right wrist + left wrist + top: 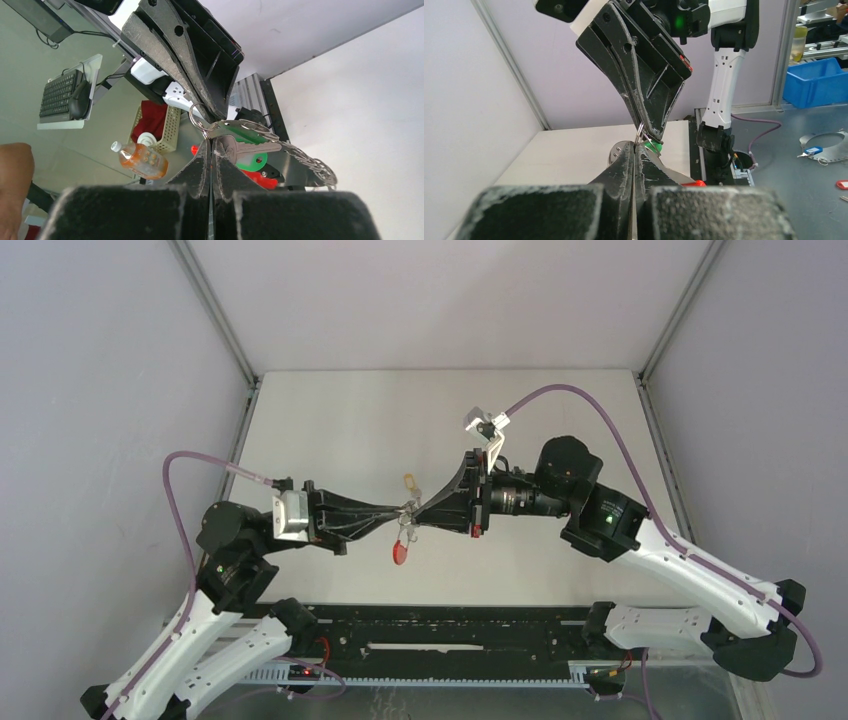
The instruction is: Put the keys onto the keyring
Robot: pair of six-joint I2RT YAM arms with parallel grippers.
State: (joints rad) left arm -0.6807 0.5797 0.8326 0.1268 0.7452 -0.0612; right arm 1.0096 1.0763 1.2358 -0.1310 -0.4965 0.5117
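Observation:
My left gripper (400,510) and right gripper (420,512) meet tip to tip above the table's middle, both shut. Between them is the keyring's small wire ring (198,118), also seen in the left wrist view (639,133); each gripper's tips pinch it. The green-headed key (252,161) hangs on the ring beside my right fingertips (222,150), its green head (654,146) just past my left gripper (638,146). The keyring's looped chain (310,162) and red section (401,553) dangle below. The yellow-orange key (408,480) tag hangs from the ring just behind the grippers.
The white table (340,430) is walled left, right and back. A black rail (440,625) runs along the near edge between the arm bases.

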